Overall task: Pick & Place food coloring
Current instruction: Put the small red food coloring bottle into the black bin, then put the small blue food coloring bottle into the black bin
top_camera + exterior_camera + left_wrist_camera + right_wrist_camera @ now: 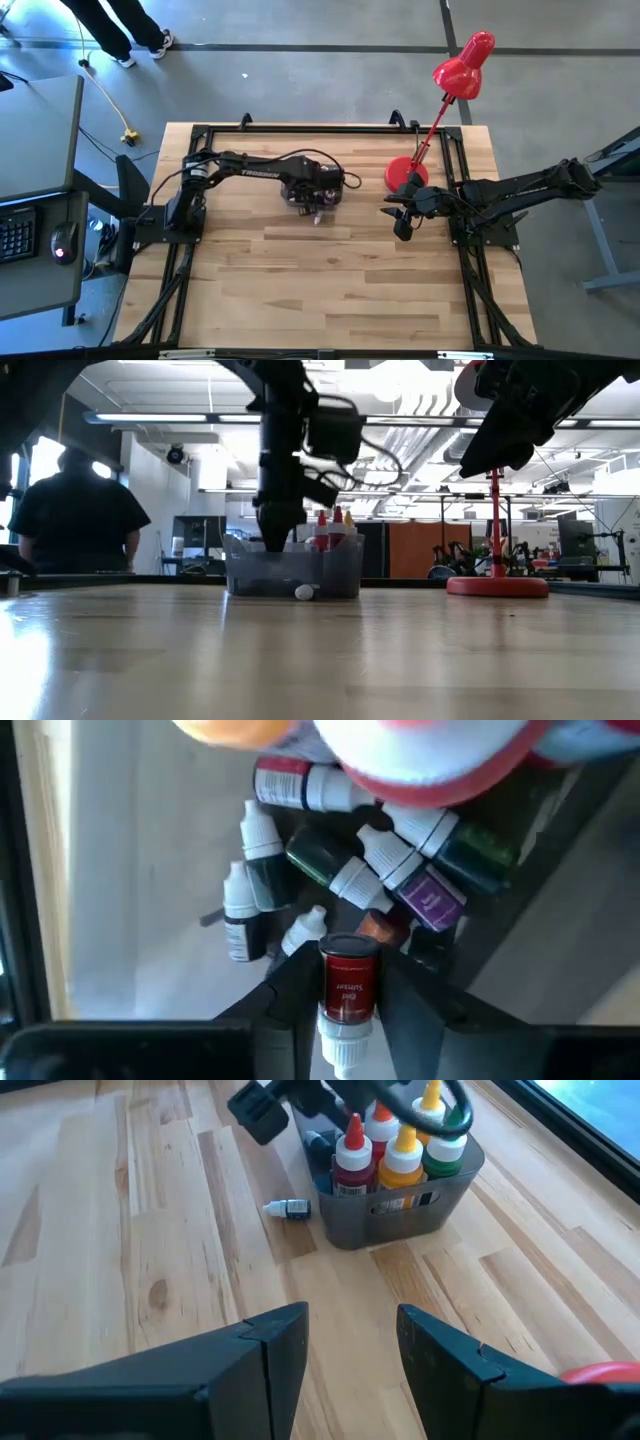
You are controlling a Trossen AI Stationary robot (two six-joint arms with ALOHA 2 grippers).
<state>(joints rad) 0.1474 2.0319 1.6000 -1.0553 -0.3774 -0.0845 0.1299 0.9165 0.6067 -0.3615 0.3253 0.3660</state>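
Five tall squeeze bottles (390, 1150) standing in the grey bin (400, 1205), one little vial (287, 1208) lying outside on the table (150, 1280). Left gripper (346, 1010) clamped on a red vial (348, 982) over the bin; right gripper (350, 1345) hangs apart.

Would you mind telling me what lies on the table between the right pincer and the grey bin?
Mostly bare wood; in the right wrist view, one small vial lies beside the bin, ahead of the open right pincer.
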